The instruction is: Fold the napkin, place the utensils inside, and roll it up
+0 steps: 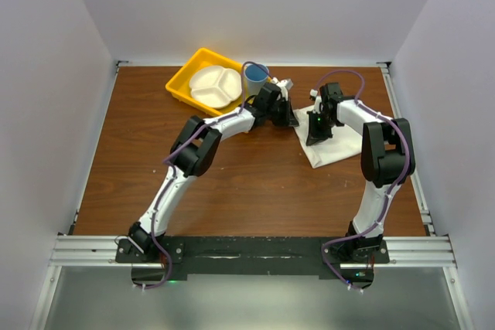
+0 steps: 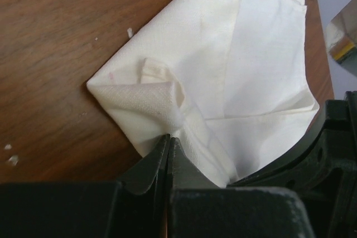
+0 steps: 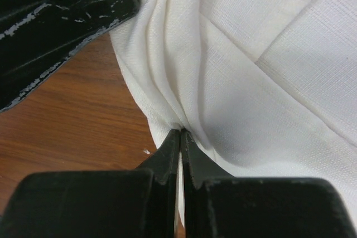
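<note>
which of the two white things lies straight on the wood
The napkin, the creased cloth on the right; the other white thing, the divided plate, sits inside the yellow tray at the back left.

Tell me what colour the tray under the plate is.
Yellow; the tray shows best in the top view.

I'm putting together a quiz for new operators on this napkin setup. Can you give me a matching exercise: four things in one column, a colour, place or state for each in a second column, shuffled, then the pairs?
Column one
1. napkin
2. divided plate
3. cup
4. tray

Column two
A. blue
B. yellow
C. lying in the tray
D. pinched by the left gripper and the right gripper, jaws shut

Pairs: 1-D, 2-C, 3-A, 4-B
</note>
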